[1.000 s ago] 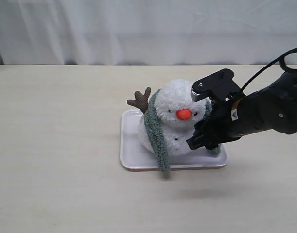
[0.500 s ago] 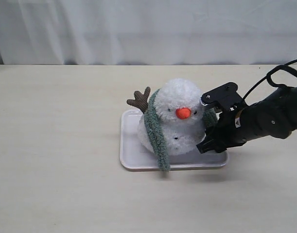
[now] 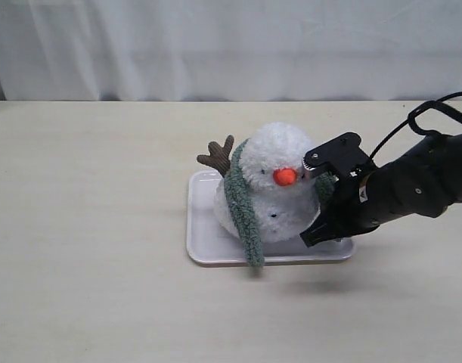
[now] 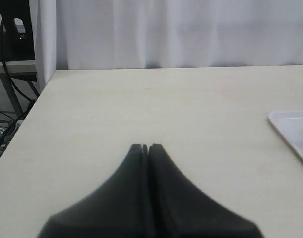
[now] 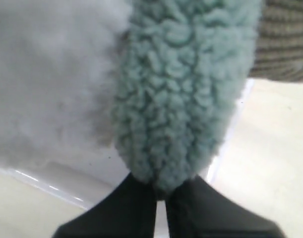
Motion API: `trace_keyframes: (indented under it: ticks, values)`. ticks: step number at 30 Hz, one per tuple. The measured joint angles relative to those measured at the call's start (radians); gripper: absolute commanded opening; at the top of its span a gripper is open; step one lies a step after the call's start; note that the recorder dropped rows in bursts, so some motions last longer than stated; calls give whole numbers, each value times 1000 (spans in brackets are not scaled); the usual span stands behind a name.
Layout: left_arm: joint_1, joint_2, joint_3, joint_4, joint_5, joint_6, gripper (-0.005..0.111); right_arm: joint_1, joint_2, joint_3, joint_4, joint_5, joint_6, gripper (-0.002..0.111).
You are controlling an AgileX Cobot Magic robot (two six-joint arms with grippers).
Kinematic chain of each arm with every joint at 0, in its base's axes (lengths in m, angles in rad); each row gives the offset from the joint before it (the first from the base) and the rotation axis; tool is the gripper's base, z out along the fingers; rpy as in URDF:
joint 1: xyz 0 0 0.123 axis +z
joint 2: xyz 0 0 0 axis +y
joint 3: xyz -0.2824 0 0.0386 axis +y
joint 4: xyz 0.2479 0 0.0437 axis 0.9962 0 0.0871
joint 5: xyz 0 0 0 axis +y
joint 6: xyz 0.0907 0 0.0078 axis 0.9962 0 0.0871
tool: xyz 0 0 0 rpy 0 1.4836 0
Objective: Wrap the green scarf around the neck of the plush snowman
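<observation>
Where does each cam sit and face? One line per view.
Exterior: off the arms, raised, looking down across the table to the curtain; snowman on tray; right arm and right claw show.
Left wrist: behind the shut left claw, facing across the table; tray corner visible.
Right wrist: behind the right claw, shut on the scarf end, close up.
Shared: tray in all three.

Pale cream wood-grain tabletop (image 3: 87, 249), matte, filling the lower scene. White pleated curtain (image 3: 215, 45) hanging along the far edge, straight ahead of the left fingers (image 4: 136, 168); thin dark gap where cloth meets table. Past the table's side edge, off to one side of those fingers: dark equipment on a grey-legged stand (image 4: 12, 67), black cables, greyish floor (image 4: 2, 111) below. Soft, even, diffuse light; faint shadows only.
</observation>
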Motion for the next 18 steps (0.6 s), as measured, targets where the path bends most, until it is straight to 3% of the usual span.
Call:
trace_keyframes:
  ticks: [18]
  values:
    - [0,0,0,0,0,0,0,106,-136,0,263,243,-21,4]
